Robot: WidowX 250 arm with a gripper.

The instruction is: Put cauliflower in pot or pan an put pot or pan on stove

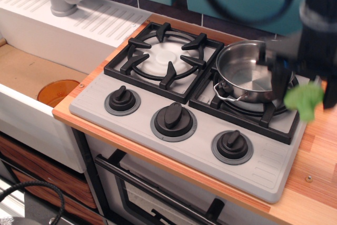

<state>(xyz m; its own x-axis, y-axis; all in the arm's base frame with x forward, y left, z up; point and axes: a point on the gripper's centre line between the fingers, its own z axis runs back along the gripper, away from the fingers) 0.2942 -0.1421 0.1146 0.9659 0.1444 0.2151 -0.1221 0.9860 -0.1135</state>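
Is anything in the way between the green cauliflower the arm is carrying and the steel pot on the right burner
Nothing visible blocks it. The cauliflower hangs in the gripper just beside the right rim of the pot, which sits open and looks empty on the stove. Motion blur hides how the jaws stand.

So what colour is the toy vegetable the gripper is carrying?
Lime green. The cauliflower shows up, a bit blurred, in the only camera view, beside the pot.
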